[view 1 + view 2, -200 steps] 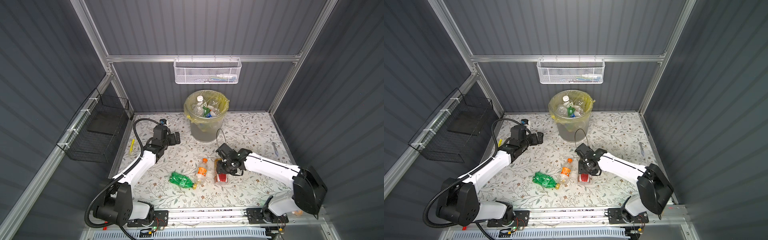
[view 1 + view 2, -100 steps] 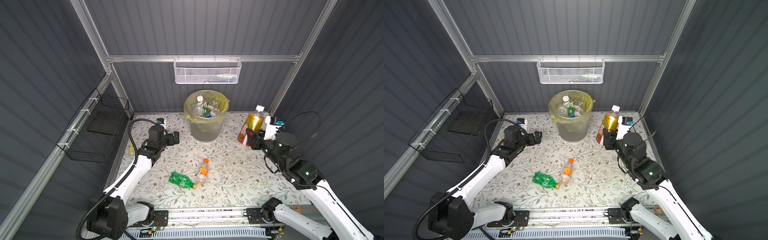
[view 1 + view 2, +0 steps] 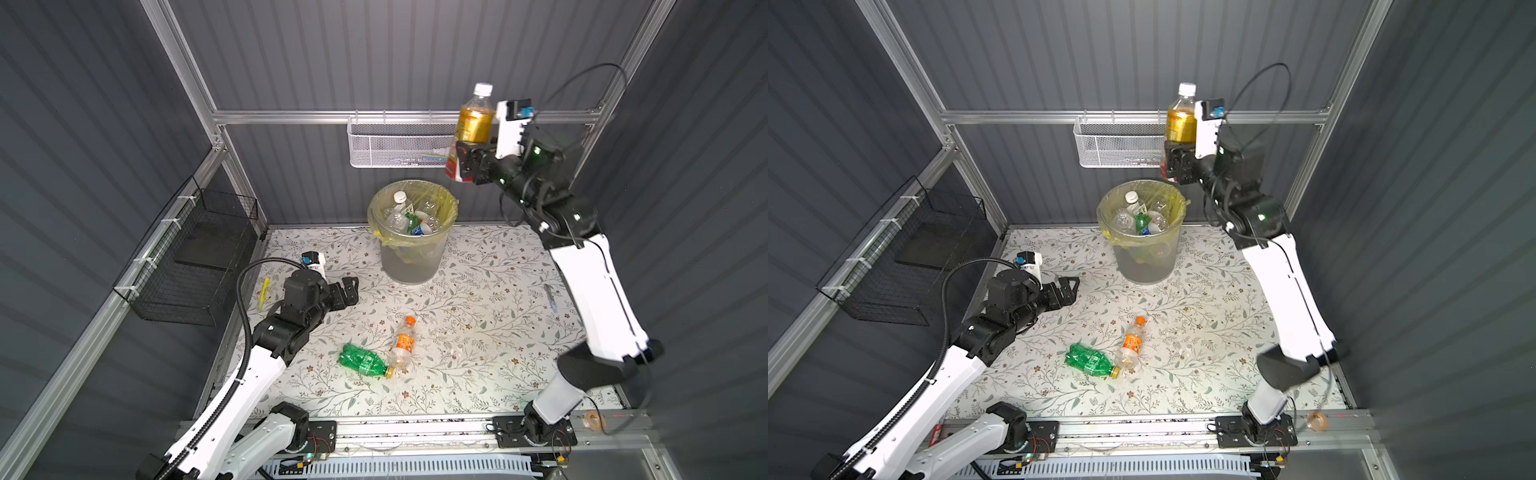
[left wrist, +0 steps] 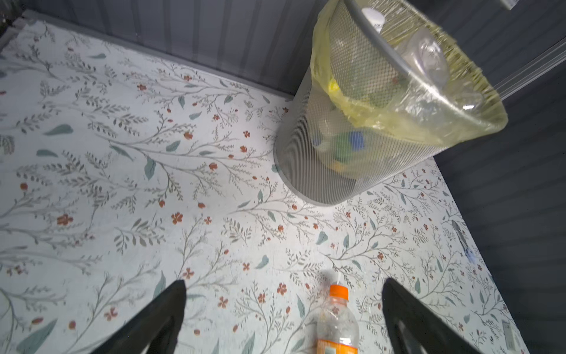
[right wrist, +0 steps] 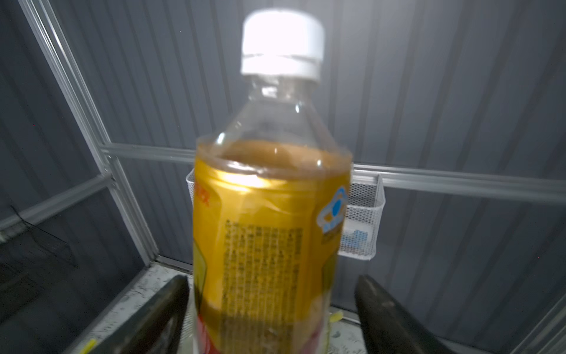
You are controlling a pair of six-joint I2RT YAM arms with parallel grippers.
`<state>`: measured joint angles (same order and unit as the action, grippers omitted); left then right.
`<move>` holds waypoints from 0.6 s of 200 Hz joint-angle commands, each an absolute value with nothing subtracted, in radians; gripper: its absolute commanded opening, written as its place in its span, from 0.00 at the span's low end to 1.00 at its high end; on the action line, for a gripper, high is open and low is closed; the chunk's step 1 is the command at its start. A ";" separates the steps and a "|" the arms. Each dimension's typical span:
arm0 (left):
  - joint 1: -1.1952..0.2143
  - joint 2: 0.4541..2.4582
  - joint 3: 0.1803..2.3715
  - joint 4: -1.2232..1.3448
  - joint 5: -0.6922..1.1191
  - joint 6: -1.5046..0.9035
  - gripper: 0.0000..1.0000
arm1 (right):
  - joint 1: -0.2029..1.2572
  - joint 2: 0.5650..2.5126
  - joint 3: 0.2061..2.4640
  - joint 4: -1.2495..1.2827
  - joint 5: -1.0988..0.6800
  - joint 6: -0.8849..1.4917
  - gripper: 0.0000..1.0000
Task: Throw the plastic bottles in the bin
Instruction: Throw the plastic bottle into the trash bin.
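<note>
An amber bottle (image 3: 473,124) (image 3: 1180,120) with a white cap and a red-and-gold label stands upright in the air, high above and just right of the bin (image 3: 411,253) (image 3: 1144,262). My right gripper (image 3: 465,166) (image 5: 272,285) is around its lower body, jaws open with gaps beside the bottle (image 5: 269,230). The bin holds several bottles. A green bottle (image 3: 363,360) (image 3: 1090,360) and a clear orange-capped bottle (image 3: 402,345) (image 3: 1130,343) (image 4: 337,325) lie together mid-mat. My left gripper (image 3: 351,291) (image 4: 283,288) hovers open and empty, left of the bin (image 4: 352,171).
A white mesh basket (image 3: 399,145) hangs on the back rail right behind the raised bottle. A black wire basket (image 3: 195,266) hangs on the left wall. A yellow pen (image 3: 264,291) lies at the mat's left edge, another pen (image 3: 550,297) at its right edge.
My right arm has lifted the amber bottle from the mat to high beside the bin, and its jaws have just spread apart. The left arm has shifted only slightly.
</note>
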<state>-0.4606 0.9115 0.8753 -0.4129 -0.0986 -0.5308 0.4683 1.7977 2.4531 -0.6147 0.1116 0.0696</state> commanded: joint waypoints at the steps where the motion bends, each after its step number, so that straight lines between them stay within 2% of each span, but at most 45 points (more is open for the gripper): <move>1: -0.498 0.871 0.831 -0.570 -0.147 -0.674 1.00 | 0.461 1.825 2.465 -0.875 0.060 0.091 0.98; 27: -0.504 0.848 0.817 -0.627 -0.110 -0.753 1.00 | 0.444 1.613 2.092 -0.583 0.047 0.117 0.99; 77: -0.515 0.822 0.828 -0.740 -0.034 -0.896 1.00 | 0.353 1.416 1.762 -0.512 0.024 0.189 0.99; 120: -0.542 0.785 0.727 -0.718 0.028 -1.078 1.00 | 0.257 1.293 1.514 -0.446 -0.026 0.282 0.99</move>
